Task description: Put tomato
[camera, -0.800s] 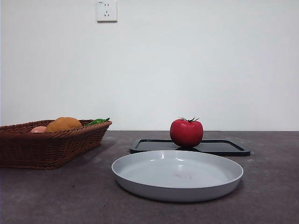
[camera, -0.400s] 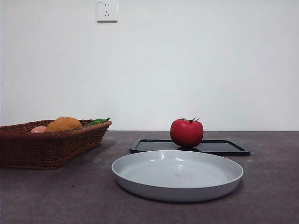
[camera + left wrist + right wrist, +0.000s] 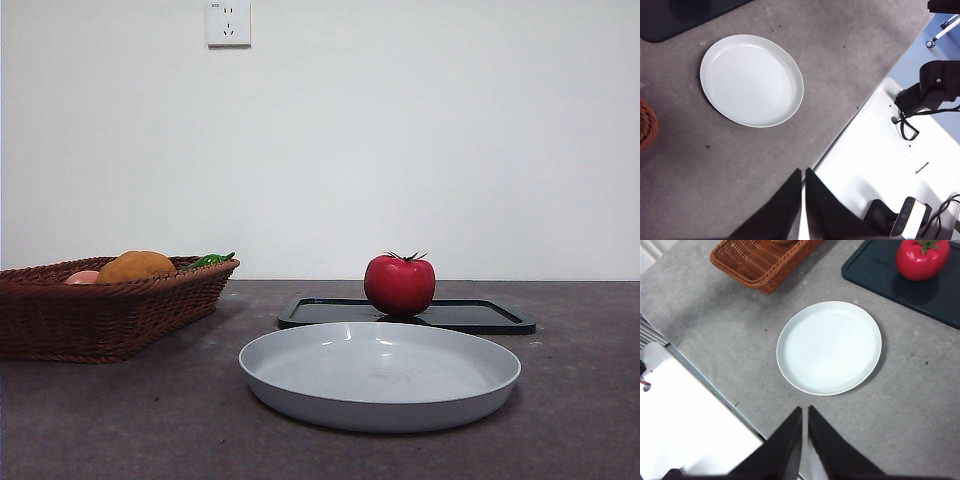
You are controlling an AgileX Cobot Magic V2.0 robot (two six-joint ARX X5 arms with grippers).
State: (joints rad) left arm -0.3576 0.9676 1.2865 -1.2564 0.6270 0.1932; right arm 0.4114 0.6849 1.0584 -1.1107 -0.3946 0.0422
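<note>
Tomato point(image 3: 399, 285) sits upright on the black tray point(image 3: 480, 316), stem up, about the middle of the tray's length. Nothing touches it. The right wrist view confirms: tomato point(image 3: 922, 259) on the tray point(image 3: 880, 275), well apart from any arm.

Grey plate point(image 3: 380, 375) lies on the bench point(image 3: 150, 420) just in front of the tray — bare inside. Wicker basket point(image 3: 100, 310) stands well to the side of the plate, holding an orange-brown fruit point(image 3: 136, 266), a pale pink fruit point(image 3: 82, 277) and something green point(image 3: 208, 261).

Left pincer point(image 3: 803, 187): jaws pressed together, holding nothing, over the bench edge, well back from the plate point(image 3: 751, 80). Right pincer point(image 3: 804, 425): jaws likewise pressed together, empty, well back from the plate point(image 3: 829, 347).

Progress — judged nil. No approach or grasp yet; tomato not lifted. All remains: reach, open, grip, carry, release. Destination not stated in the task; the bare plate looks the likely spot.
</note>
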